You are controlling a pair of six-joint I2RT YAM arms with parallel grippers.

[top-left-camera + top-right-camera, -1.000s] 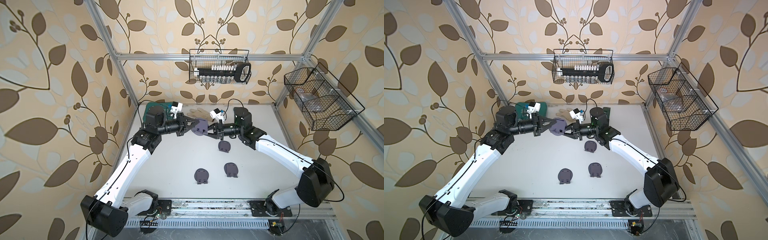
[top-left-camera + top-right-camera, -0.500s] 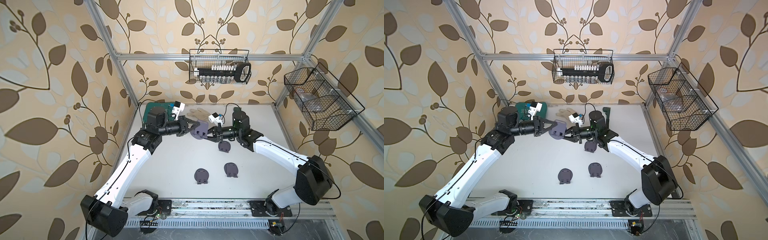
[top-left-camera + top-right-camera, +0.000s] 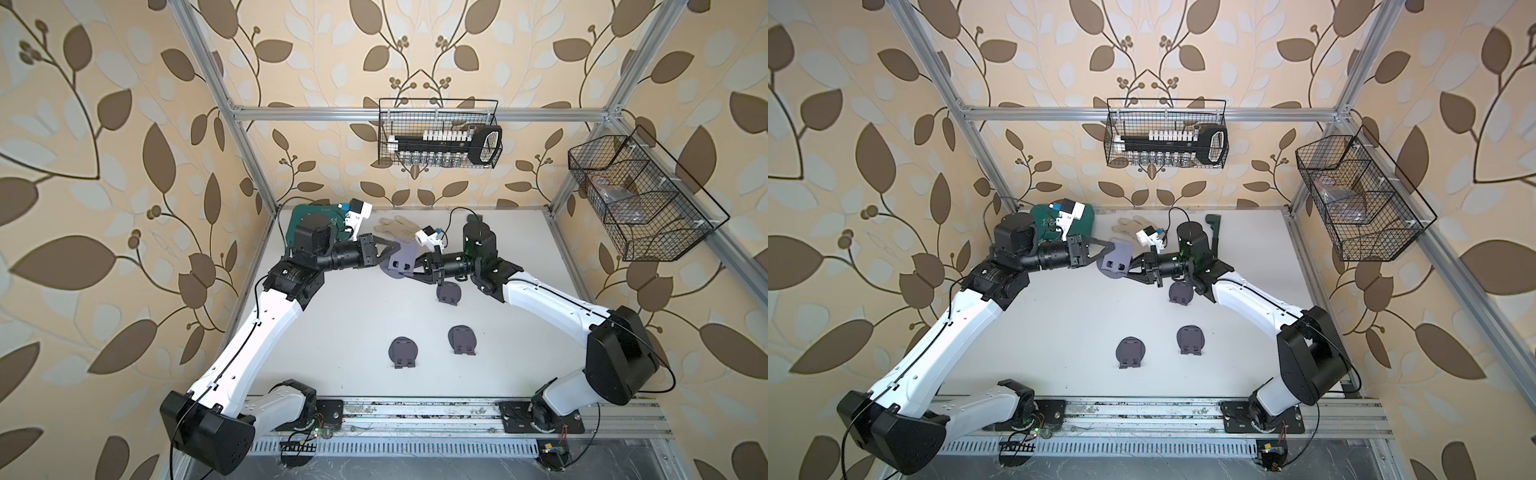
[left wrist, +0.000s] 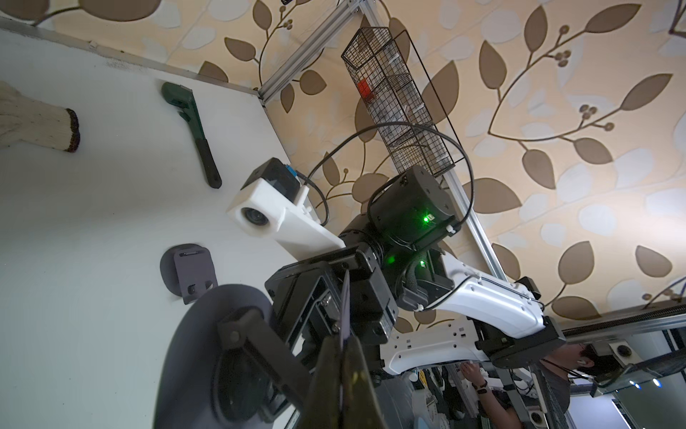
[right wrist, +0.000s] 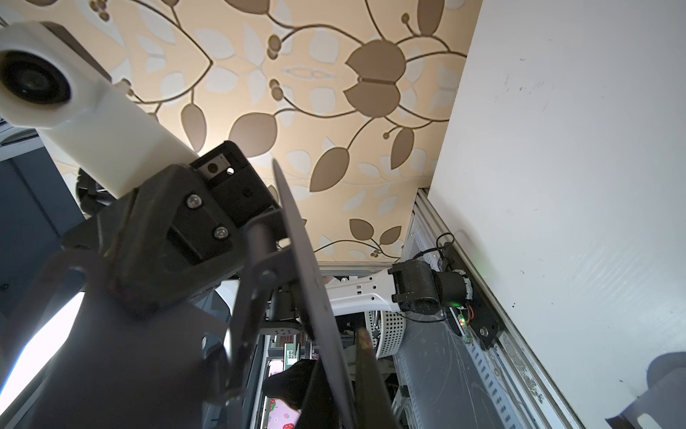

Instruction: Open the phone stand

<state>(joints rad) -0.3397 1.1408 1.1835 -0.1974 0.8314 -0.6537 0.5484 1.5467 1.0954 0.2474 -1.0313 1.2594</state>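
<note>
Far left: a dark green plastic case point(image 3: 332, 216) lies flat at the back corner of the white tabletop point(image 3: 353, 324), behind my left arm.
Left pincer: my left pincer point(image 3: 395, 248) reaches in level from the left, clenched on a thin flap of the dark grey round plastic phone stand point(image 3: 400, 264). The left wrist view shows that flap edge-on between my fingers point(image 4: 323, 382).
Phone stand: it is held in the air between my two pincers, above the back middle of the table.
Behind the stand: a pale knitted work glove point(image 3: 395, 226) lies flat.
Right pincer: my right pincer point(image 3: 411, 272) comes in from the right, clamped on the rim of the stand's round disc, seen edge-on in the right wrist view.
Done so far: the stand is lifted and gripped from both sides. Flap and disc appear to sit at an angle to each other, so I judge the hinge partly opened.
Left to do: probably spreading the two parts further, then setting the stand down. I cannot tell how much hinge travel remains.
On the table: three more grey round stands lie flat. One is just below my right pincer point(image 3: 449, 293) and two are nearer the front point(image 3: 403, 351) point(image 3: 462, 338).
Right side: a dark green pipe wrench point(image 4: 195, 128) lies at the back, and black wire baskets point(image 3: 640, 199) hang on the walls.
</note>
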